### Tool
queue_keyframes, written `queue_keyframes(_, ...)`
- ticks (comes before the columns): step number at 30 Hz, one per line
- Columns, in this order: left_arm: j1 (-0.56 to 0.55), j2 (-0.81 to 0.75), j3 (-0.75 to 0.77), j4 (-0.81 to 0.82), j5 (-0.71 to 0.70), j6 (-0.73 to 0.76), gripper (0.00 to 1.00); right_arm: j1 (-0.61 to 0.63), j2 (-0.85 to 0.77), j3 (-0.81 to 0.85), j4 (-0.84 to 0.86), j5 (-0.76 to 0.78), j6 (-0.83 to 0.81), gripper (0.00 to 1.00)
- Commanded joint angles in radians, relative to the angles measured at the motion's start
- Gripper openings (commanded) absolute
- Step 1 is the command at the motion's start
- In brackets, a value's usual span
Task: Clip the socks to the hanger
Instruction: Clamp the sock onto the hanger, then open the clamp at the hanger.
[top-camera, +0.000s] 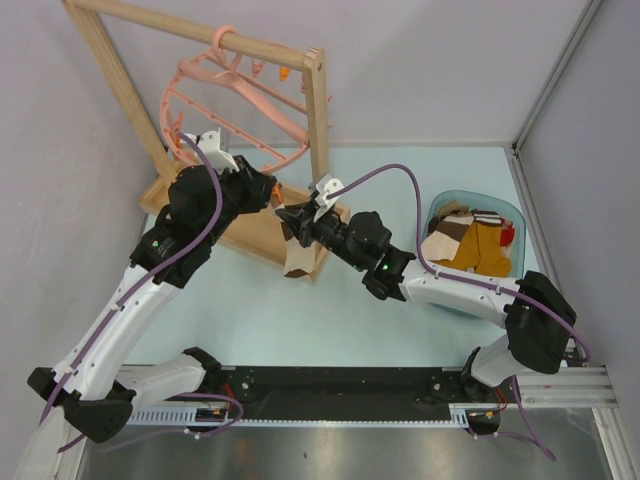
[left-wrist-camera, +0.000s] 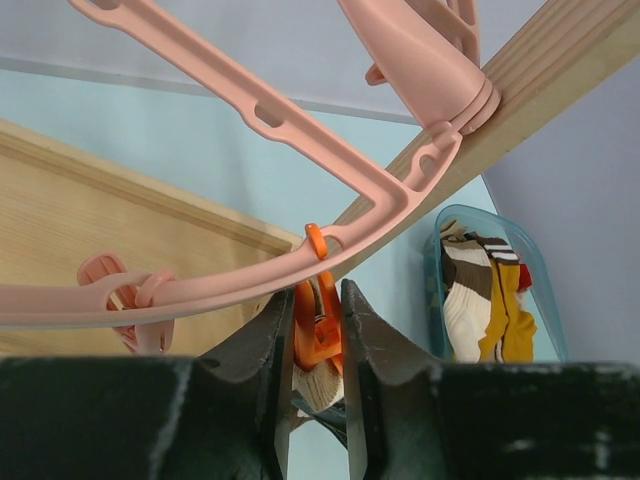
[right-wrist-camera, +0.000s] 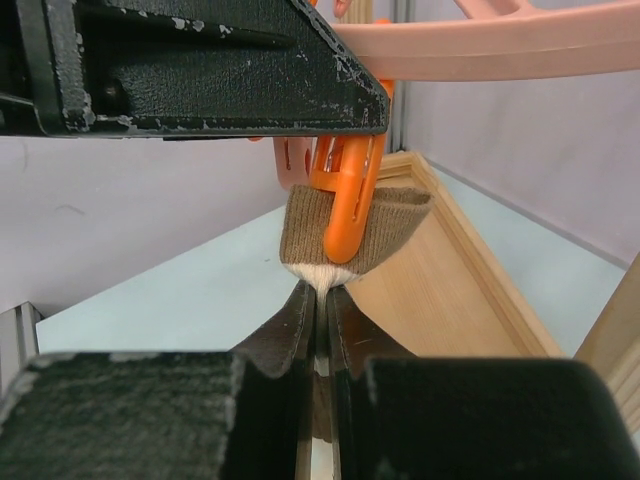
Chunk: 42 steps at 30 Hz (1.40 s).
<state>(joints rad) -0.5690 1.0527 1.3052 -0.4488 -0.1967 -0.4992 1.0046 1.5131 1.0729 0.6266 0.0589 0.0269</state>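
Note:
The round pink hanger (top-camera: 235, 82) hangs from the wooden rack; it also shows in the left wrist view (left-wrist-camera: 420, 55) and the right wrist view (right-wrist-camera: 500, 50). My left gripper (top-camera: 272, 190) (left-wrist-camera: 315, 300) is shut on an orange clip (left-wrist-camera: 318, 325) on the hanger's rim. My right gripper (top-camera: 295, 215) (right-wrist-camera: 322, 295) is shut on a cream-and-brown sock (right-wrist-camera: 400, 225), just below its brown cuff. The orange clip (right-wrist-camera: 345, 200) straddles that cuff. The rest of the sock (top-camera: 298, 258) hangs below the grippers. The other socks (top-camera: 470, 245) (left-wrist-camera: 480, 300) lie in a blue basket at the right.
The wooden rack (top-camera: 100, 50) stands at the back left, its flat base (top-camera: 250, 235) under both grippers and an upright post (top-camera: 318, 110) right behind them. The blue basket (top-camera: 440, 205) sits on the pale blue table to the right. Grey walls close in the left, back and right.

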Motion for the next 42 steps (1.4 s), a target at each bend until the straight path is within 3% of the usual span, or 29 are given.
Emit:
queue_keyframes(1,-0.005,-0.016,-0.006,0.004,0.063,-0.009,0.29,-0.006,0.007,0.048,0.068,0.010,0.005,0.01)
queue_keyframes(8,-0.005,-0.037,0.012,-0.016,0.022,0.019,0.78,-0.008,0.006,0.050,0.073,0.018,0.007,0.11)
queue_keyframes(13,0.004,-0.069,0.022,-0.039,0.016,0.057,0.93,-0.015,0.006,0.050,0.071,0.018,0.010,0.25)
queue_keyframes(22,0.100,-0.154,0.011,-0.053,0.135,0.071,0.94,-0.021,-0.014,0.050,0.024,0.030,0.008,0.45)
queue_keyframes(33,0.141,-0.195,0.000,-0.064,0.279,0.071,0.92,-0.023,-0.030,0.050,-0.016,0.036,-0.005,0.51)
queue_keyframes(40,0.141,-0.234,0.006,-0.120,0.200,0.080,0.92,-0.023,-0.028,0.050,-0.018,0.036,-0.005,0.53)
queue_keyframes(42,0.141,-0.241,0.008,-0.157,0.082,0.088,0.92,-0.024,-0.028,0.050,-0.019,0.044,-0.005,0.56)
